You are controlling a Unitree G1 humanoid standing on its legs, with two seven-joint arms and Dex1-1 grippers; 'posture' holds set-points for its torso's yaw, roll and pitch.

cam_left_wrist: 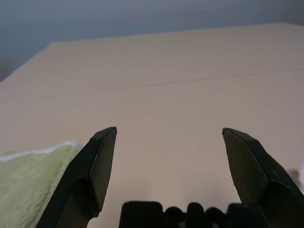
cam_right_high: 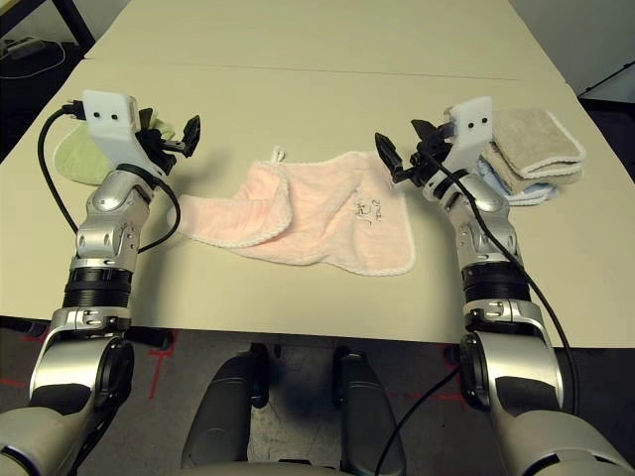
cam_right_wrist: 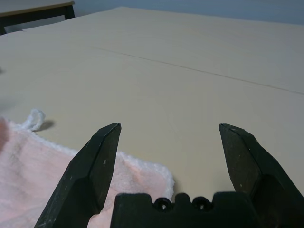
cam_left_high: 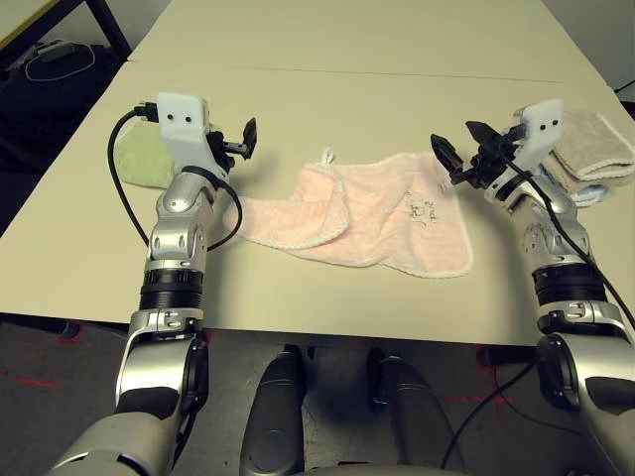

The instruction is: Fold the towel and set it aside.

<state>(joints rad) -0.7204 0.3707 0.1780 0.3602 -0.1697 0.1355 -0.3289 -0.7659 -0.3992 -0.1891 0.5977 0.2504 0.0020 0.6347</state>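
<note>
A: Please go from left to right. What lies at the left end of the table (cam_left_high: 327,99)?

B: First a green towel (cam_left_high: 139,159), folded, near the table's left edge. I think it was put there to be out of the way. Just beside it hangs the left gripper (cam_left_high: 241,142), raised above the table surface. Its two black fingers (cam_left_wrist: 97,168) stand spread wide and nothing is between them.

A: And the towel of the task?

B: The pink towel (cam_left_high: 367,223) lies in the middle, between the two arms, near the front edge. It is not flat: its left part is turned over onto itself, and a small white loop (cam_left_high: 326,156) points away from the robot. The dark writing (cam_left_high: 421,210) is on its right part. Neither gripper touches it.

A: What is on the right?

B: The right gripper (cam_left_high: 460,149) hovers above the towel's far right corner, also fully spread and empty. Behind it is a stack of folded towels (cam_right_high: 531,149), a beige one on top. Probably this is the place for finished ones.

A: So the folding?

B: In my judgement it is not finished; both grippers seem ready to take corners.
</note>
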